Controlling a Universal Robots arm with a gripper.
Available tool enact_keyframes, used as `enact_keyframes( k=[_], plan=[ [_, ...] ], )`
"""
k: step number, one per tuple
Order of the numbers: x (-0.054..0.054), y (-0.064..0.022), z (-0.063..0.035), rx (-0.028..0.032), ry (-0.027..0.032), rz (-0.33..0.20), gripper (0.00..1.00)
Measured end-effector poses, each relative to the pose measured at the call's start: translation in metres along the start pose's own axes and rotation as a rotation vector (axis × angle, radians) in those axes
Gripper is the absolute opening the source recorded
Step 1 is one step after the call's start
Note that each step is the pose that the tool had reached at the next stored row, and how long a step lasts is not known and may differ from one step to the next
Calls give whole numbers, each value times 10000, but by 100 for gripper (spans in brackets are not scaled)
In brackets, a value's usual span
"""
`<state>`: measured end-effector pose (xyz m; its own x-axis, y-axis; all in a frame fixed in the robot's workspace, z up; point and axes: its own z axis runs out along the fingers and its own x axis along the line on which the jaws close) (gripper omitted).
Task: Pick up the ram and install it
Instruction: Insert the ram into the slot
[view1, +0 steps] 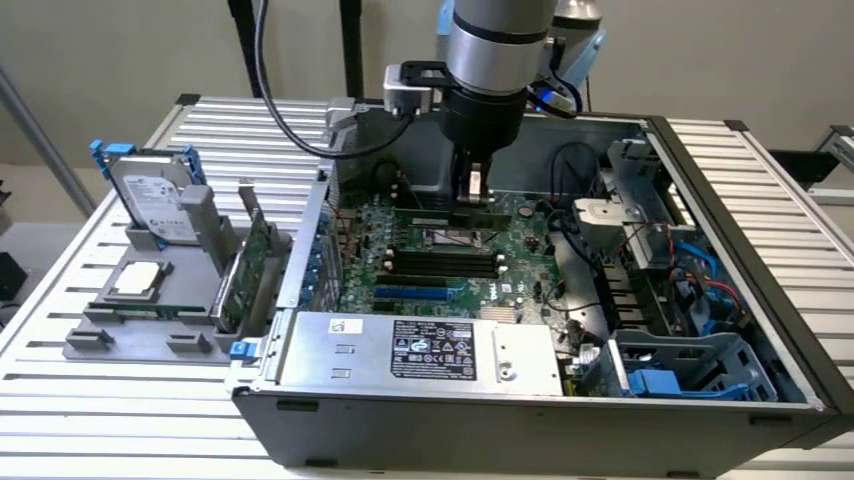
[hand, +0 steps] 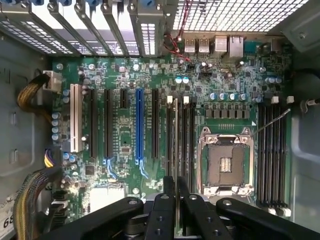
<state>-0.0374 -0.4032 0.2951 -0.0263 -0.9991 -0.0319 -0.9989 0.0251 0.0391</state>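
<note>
Here, thin green ram (hand: 176, 140) edge-on, pinched in black jaws, over long black slots (hand: 187, 145)

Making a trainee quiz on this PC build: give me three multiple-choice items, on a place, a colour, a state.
1. The silver hard drive with blue rails stands: A on the grey rack at the exterior view's left; B on the floor; C on a shelf.
2. The large motherboard is: A red; B white; C green.
3. The black end effector is: A open; B shut on the thin green ram stick; C shut on a cable.
Answers: A, it stands on the rack; C, green shows between slots; B, its fingers clamp the stick.
</note>
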Motion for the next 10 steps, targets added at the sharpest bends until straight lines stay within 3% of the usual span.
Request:
enact_keyframes(
  k=[6,10],
  plan=[
    [-45,-23,109,-6,26,2,0],
    [-56,-30,164,-9,113,6,0]
  ],
)
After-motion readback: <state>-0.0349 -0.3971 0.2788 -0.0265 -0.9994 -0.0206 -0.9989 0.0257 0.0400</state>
